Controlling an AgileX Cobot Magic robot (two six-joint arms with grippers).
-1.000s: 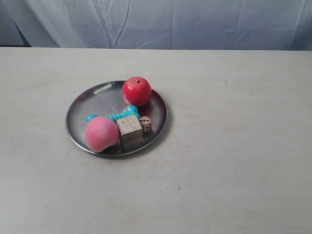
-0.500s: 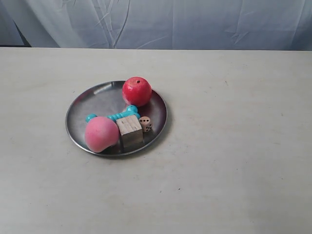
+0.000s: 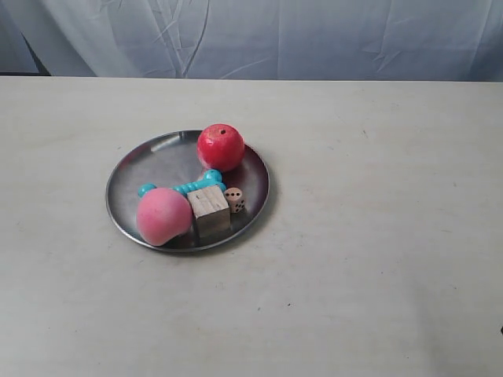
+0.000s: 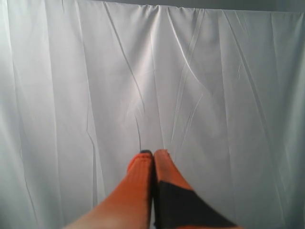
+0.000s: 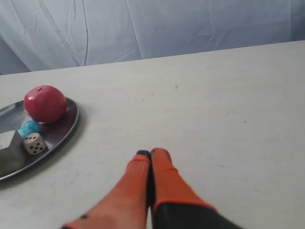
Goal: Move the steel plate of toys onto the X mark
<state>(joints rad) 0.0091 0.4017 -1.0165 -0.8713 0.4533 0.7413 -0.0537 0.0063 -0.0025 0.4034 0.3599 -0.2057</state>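
Right end effector (image 5: 150,153) clear of steel plate (image 5: 66,131)

— What do the arms' ends look like, pls?
— The right gripper (image 5: 150,153): 2 orange fingers, tapered, rounded tips. Finger nearer the steel plate (image 5: 72,125) has a dark tip cap + tiny dark dot; the other's black at its base.
— And the left gripper (image 4: 152,153)?
— Same: orange, 1 dark tip, black wedge on the other.

In the right wrist view the steel plate (image 5: 67,128) and the pale wooden cube (image 5: 9,152) are cut off by the picture's edge and only one end of the teal bone (image 5: 29,128) is seen, while in the exterior view its middle is partly covered by the pink egg-shaped ball (image 3: 163,216).
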